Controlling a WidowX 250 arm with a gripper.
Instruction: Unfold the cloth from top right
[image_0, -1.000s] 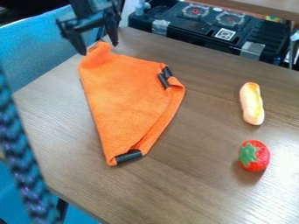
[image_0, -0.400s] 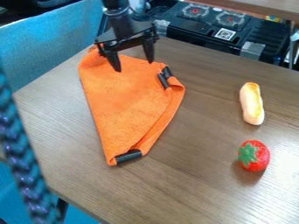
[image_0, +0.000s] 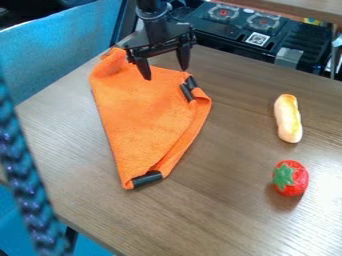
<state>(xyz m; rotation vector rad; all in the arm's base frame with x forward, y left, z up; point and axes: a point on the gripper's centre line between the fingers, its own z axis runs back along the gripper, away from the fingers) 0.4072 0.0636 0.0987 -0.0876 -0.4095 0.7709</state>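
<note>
One orange cloth (image_0: 140, 125) lay folded on the wooden table (image_0: 227, 215), left of the middle from where I stood, with layers showing along its right edge. A black strip (image_0: 147, 179) marked its near corner, and two more black strips (image_0: 187, 92) sat close together at its right corner. The black hand (image_0: 165, 74) hung at the cloth's far end, its two fingers spread well apart and pointing down, one over the cloth and the other close to the pair of strips. I couldn't tell whether either finger touched the fabric. Off to the right lay a toy bread roll (image_0: 288, 118), with a red toy strawberry (image_0: 290, 179) nearer me. A black stove (image_0: 230, 32) stood beyond the table's far edge, and a braided cord (image_0: 25, 185) ran down the left side.
</note>
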